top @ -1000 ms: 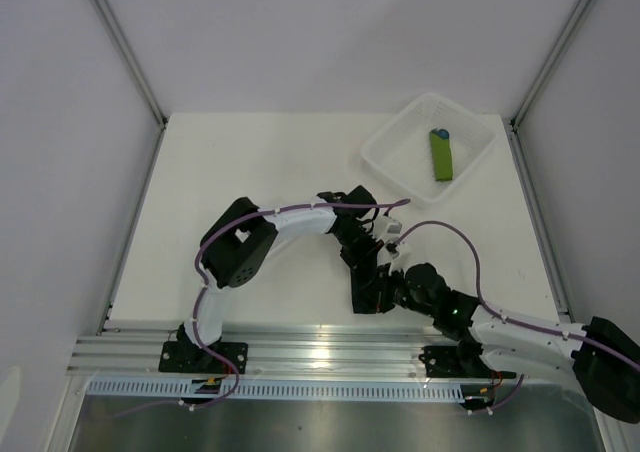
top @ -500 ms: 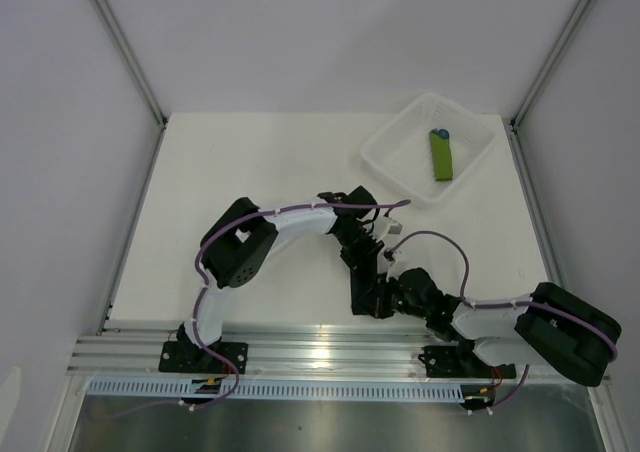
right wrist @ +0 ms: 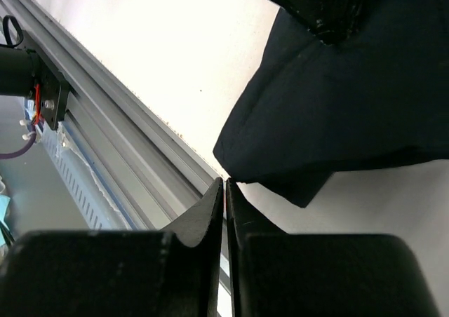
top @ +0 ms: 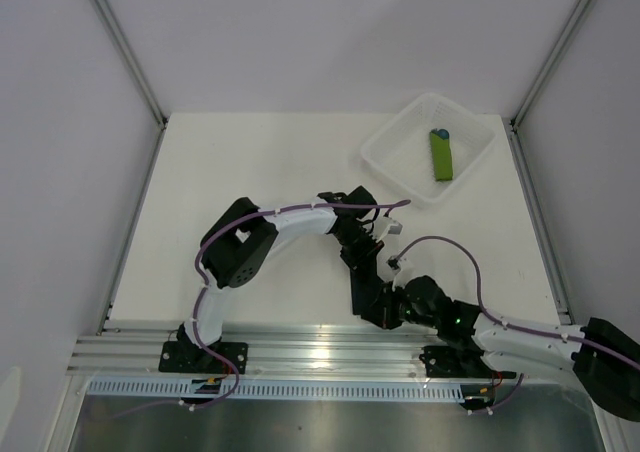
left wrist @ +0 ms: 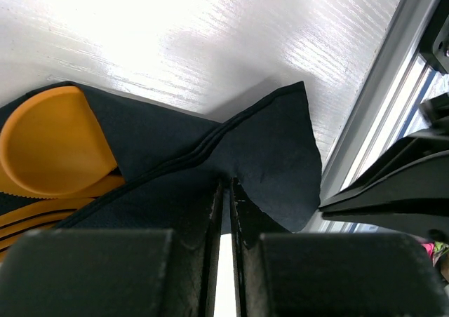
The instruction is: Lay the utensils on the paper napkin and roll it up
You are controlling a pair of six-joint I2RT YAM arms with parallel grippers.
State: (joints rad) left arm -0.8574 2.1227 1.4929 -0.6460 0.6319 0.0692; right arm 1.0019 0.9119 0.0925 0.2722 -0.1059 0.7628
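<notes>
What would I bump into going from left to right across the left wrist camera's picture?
orange spoon → folded corner of the black napkin → metal rail

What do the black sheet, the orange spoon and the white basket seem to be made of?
The paper napkin looks like thin matte black paper: it shows layered edges and soft folds. The spoon looks like orange plastic, smooth with a slight sheen. The basket is probably white, slightly translucent plastic; its walls seem perforated.
</notes>
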